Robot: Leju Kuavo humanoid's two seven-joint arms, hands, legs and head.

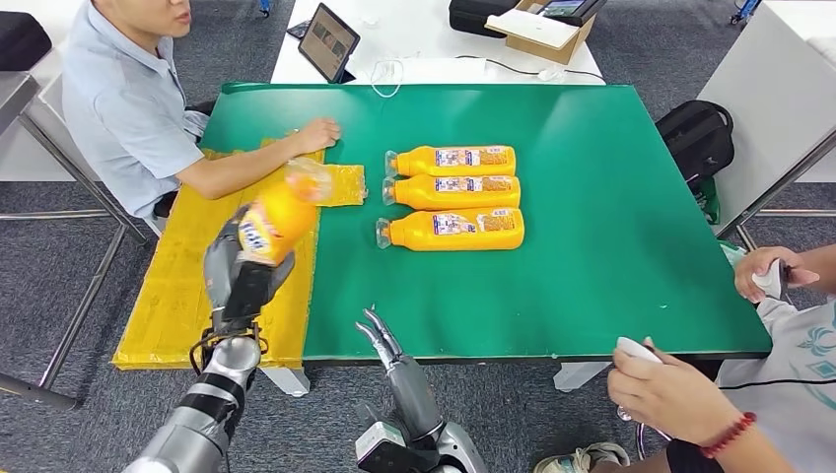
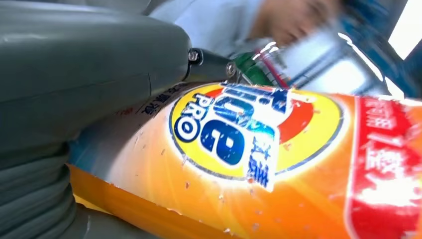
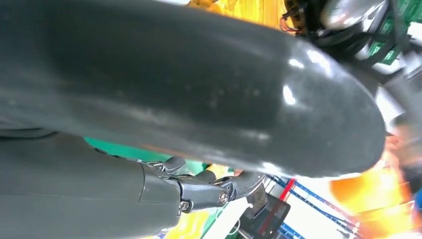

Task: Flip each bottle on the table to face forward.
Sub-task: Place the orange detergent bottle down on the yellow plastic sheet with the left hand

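"PRO" legible on held orange bottle [image 2: 259, 164] label.

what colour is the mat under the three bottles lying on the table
The flat table mat under the three orange plastic bottles is green, clearest in the head view.

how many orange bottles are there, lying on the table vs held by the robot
Orange bottles lying on the green table: 3
Orange bottle held up in the left hand: 1
Total: 4
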